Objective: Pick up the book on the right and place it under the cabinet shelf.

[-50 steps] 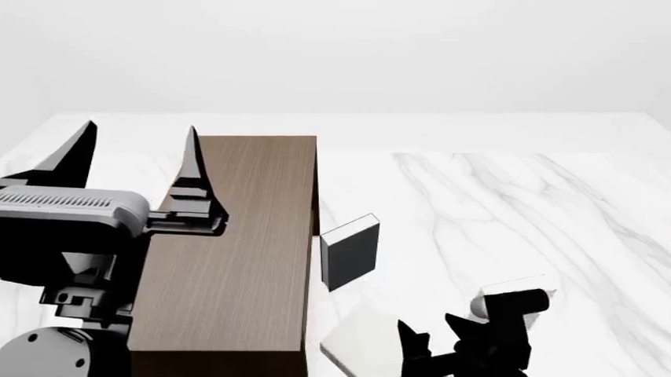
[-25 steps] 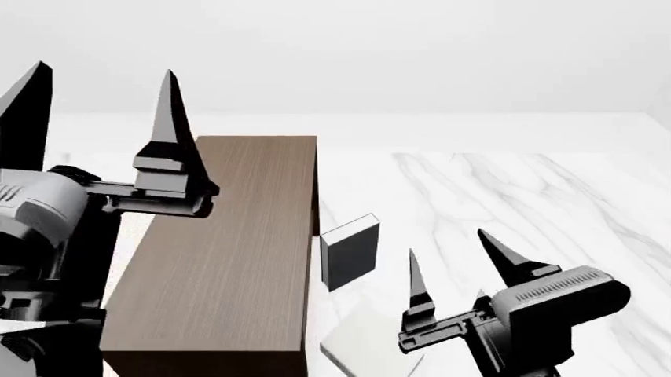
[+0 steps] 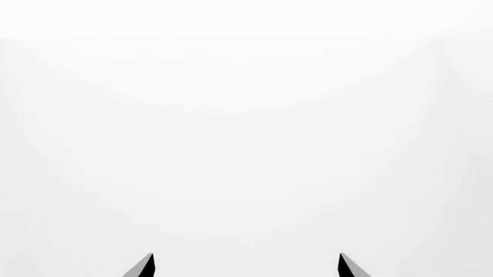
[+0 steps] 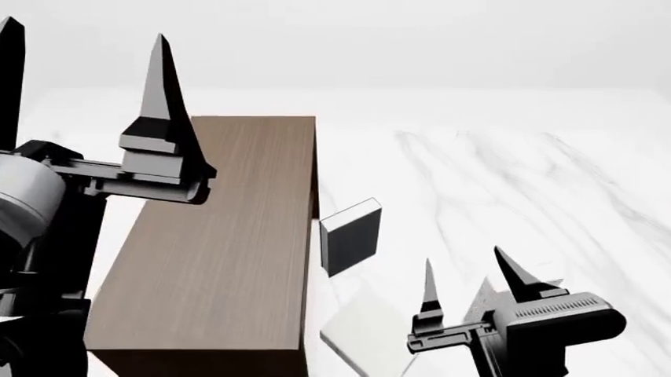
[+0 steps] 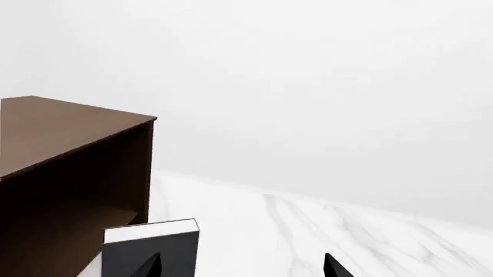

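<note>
The tall dark brown cabinet shelf (image 4: 210, 236) stands left of centre; its open side shows in the right wrist view (image 5: 62, 133). The thin plain white book (image 4: 362, 334) lies flat on the marble just right of the cabinet's near corner. My right gripper (image 4: 463, 267) is open and empty, raised above the table just right of that book, fingers pointing up and away. My left gripper (image 4: 89, 71) is open and empty, held high over the cabinet's left side. The left wrist view shows only its open gripper (image 3: 246, 268) against blank white.
A dark grey book with white page edges (image 4: 351, 236) stands upright beside the cabinet, also in the right wrist view (image 5: 150, 248). Another white book (image 4: 480, 297) lies mostly hidden behind my right gripper. The white marble table (image 4: 524, 181) stretches to the right and back.
My left gripper has risen and now points upward. My right gripper has come up from the view's lower edge with its fingers raised. The books and cabinet have not moved on the table.
</note>
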